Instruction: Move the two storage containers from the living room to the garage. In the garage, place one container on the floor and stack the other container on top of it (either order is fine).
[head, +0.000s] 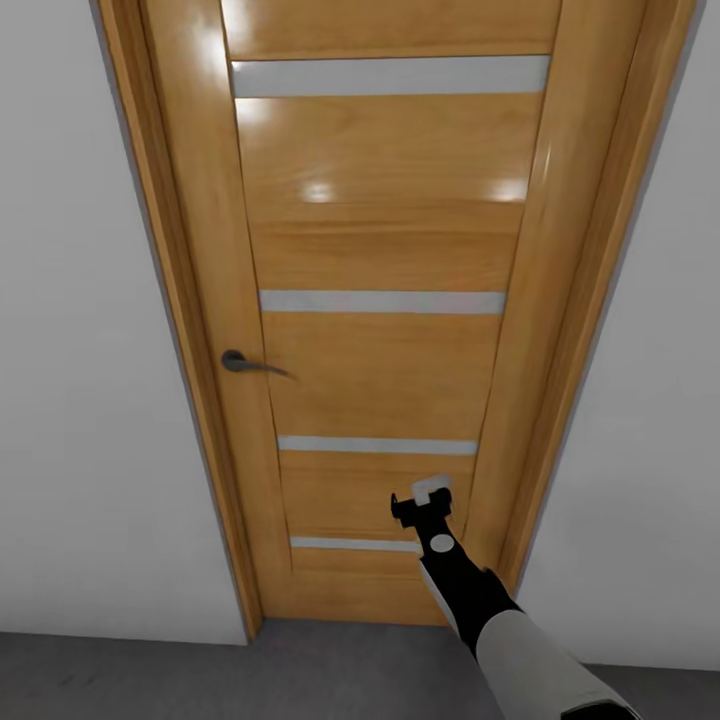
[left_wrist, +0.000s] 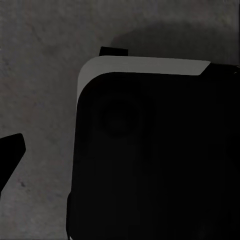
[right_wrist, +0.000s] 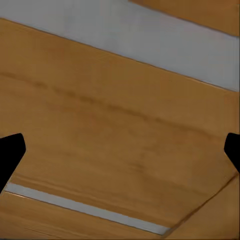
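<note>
Facing the shut door (head: 385, 300), no bins in reach.
My right gripper (head: 428, 500) spreads wide and empty just before its lower panel; left fingers' spread I cannot tell; both moves seem left.

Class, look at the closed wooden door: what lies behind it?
Nothing behind the door shows: it is shut and its four pale slats reveal nothing. The right pincer, jaws open, is raised before its lower panels.

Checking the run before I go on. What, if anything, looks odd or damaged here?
Nothing stands out. The door sits shut and straight in its frame, glass slats whole, handle level. The right tool hangs open near its lower panels.
</note>
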